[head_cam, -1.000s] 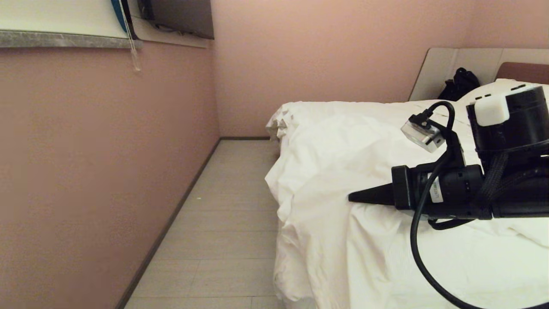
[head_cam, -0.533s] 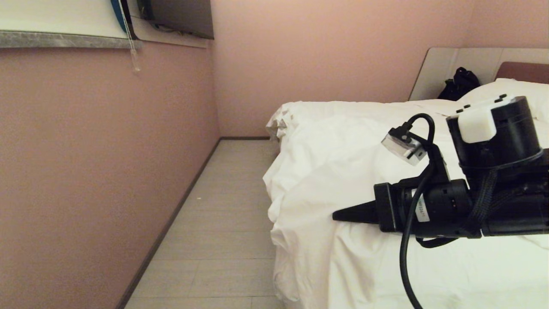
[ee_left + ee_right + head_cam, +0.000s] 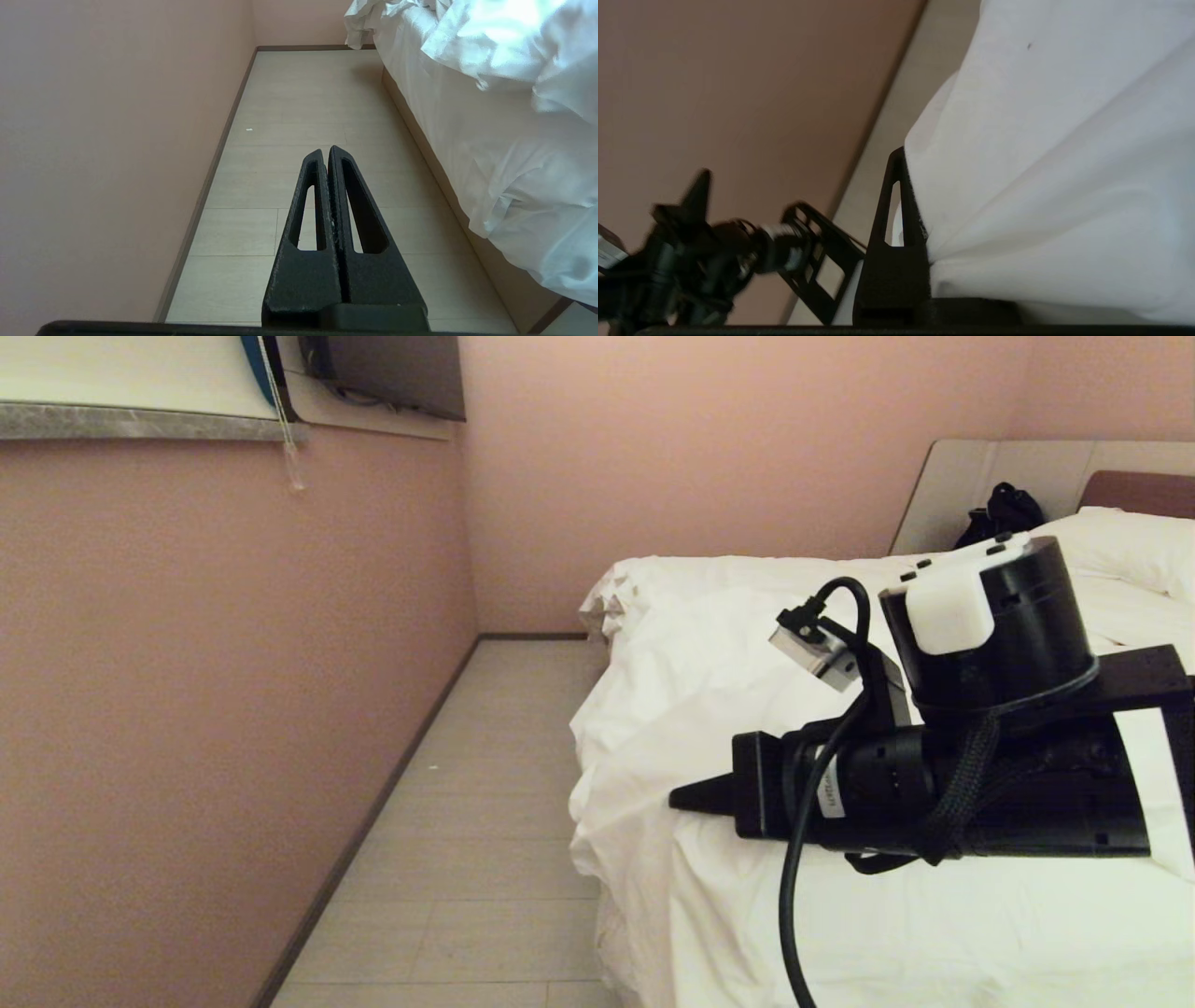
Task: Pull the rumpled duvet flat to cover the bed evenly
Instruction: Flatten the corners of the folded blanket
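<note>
**Duvet edge pinched at the bed's left side**

The right gripper (image 3: 686, 795) is seen pinching a fold of the thick, rumpled white duvet (image 3: 738, 644), its fingers pressed together on the cloth. Beyond its tip the duvet's edge hangs over the side of the low white-sheeted bed (image 3: 420, 126); past that, a strip of pale plank floor (image 3: 485, 803) is left open up to the pink wall (image 3: 233, 663). Both wrist views show the left gripper (image 3: 325, 151), pressed together and empty above the floor. Behind the right gripper a white pillow (image 3: 1120, 546) and a black bag (image 3: 1004, 513) are seen.
</note>
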Controlling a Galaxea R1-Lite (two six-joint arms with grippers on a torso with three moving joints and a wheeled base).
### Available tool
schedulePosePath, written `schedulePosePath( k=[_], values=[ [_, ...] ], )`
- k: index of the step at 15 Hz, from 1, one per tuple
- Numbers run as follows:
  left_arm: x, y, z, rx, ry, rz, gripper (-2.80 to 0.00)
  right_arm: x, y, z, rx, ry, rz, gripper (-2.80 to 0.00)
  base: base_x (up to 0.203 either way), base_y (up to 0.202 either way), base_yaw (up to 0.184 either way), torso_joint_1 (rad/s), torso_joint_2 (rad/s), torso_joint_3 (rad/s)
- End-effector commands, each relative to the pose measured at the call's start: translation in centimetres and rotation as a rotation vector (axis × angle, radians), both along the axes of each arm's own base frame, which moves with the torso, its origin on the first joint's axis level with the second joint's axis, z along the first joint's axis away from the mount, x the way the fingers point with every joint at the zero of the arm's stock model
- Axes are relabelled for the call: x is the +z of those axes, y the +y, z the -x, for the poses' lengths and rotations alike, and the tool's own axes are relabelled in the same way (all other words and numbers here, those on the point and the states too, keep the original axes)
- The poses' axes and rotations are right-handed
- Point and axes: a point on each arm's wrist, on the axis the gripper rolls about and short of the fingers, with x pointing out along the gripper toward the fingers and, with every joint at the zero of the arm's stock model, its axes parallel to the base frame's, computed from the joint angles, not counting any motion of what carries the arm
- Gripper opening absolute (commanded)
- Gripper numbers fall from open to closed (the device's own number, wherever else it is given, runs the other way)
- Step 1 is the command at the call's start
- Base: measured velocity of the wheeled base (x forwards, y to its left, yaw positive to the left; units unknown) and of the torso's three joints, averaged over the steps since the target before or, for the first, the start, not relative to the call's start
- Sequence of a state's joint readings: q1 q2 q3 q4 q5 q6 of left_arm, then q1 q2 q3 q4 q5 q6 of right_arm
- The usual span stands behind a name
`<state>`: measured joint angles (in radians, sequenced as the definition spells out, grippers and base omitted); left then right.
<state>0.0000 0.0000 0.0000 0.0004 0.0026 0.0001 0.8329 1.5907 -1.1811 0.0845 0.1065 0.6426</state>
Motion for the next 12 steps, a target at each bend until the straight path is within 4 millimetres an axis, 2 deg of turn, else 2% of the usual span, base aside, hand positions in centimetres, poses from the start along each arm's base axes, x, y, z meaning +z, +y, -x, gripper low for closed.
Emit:
schedulePosePath(
  k=[1,4,12],
  values=[
    [0.0,0.0,0.0,0.000,0.000,0.000,-2.80,1.0,1.2,0.1,-0.066,-0.058,0.004,-2.80,0.000,0.000,0.000,0.000,0.00,0.000],
    [0.0,0.0,0.0,0.000,0.000,0.000,-2.80,3.5,1.8,0.9,-0.044,-0.078,-0.014,-2.80,0.000,0.000,0.000,0.000,0.00,0.000],
    [0.0,0.0,0.0,0.000,0.000,0.000,-2.80,7.1,2.1,2.7,0.006,-0.113,-0.046,-2.80,0.000,0.000,0.000,0.000,0.00,0.000]
  ],
)
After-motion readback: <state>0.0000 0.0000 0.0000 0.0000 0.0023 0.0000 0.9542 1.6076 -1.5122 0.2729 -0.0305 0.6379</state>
